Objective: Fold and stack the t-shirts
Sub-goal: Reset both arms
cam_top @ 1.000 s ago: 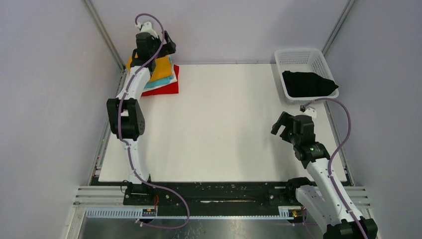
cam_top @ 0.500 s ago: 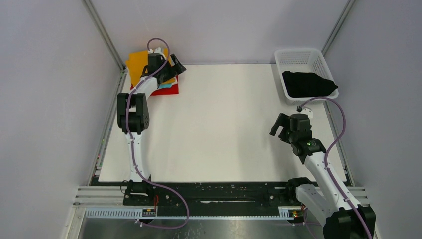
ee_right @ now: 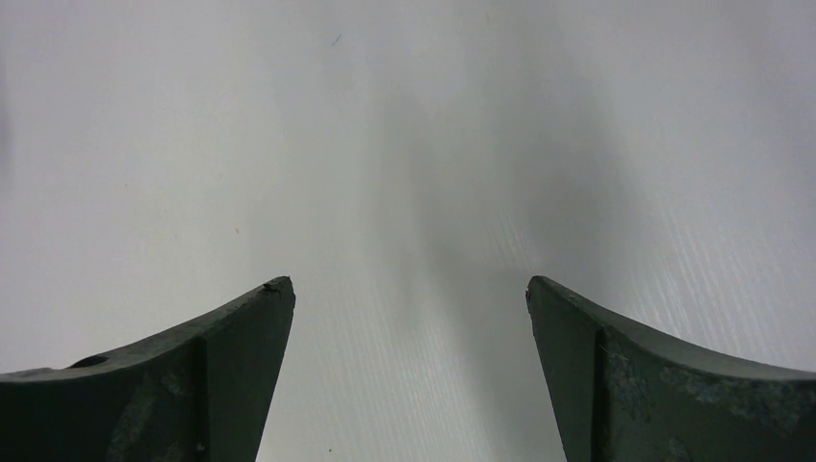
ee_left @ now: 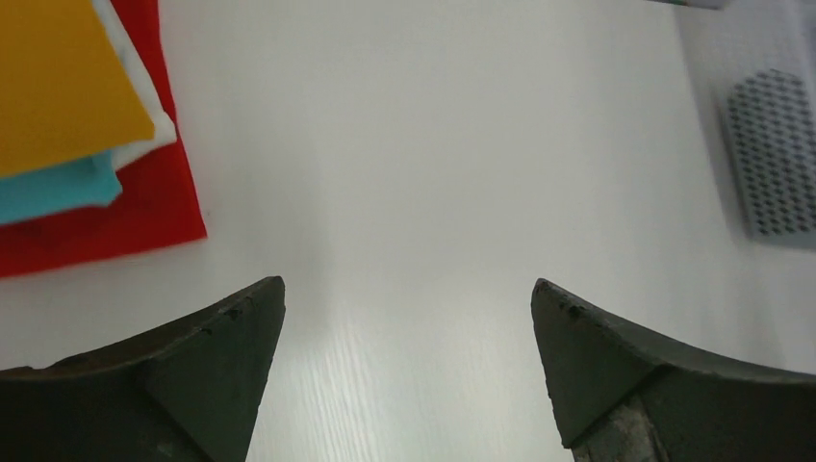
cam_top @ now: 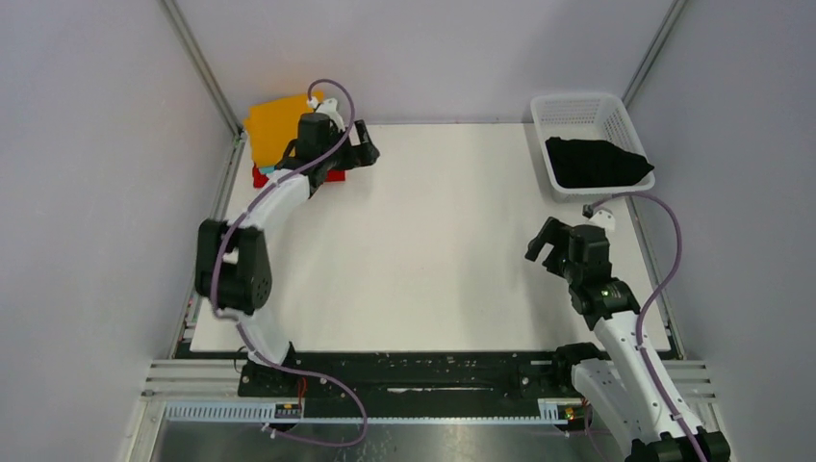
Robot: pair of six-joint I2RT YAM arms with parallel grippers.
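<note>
A stack of folded t-shirts lies at the table's back left corner, the orange-yellow one on top and the red one at the bottom. The left wrist view shows its layers: orange-yellow, white, teal, red. My left gripper hovers open just right of the stack, over bare table, nothing between its fingers. A black t-shirt lies crumpled in the basket. My right gripper is open and empty above the table's right side.
The white mesh basket stands at the back right corner and shows blurred in the left wrist view. The white table is bounded by grey walls on three sides. Both arm bases sit on the black rail at the near edge.
My left gripper has drawn back from over the stack, rightward and nearer, leaving the orange-yellow t-shirt uncovered on top. The right arm has barely shifted.
</note>
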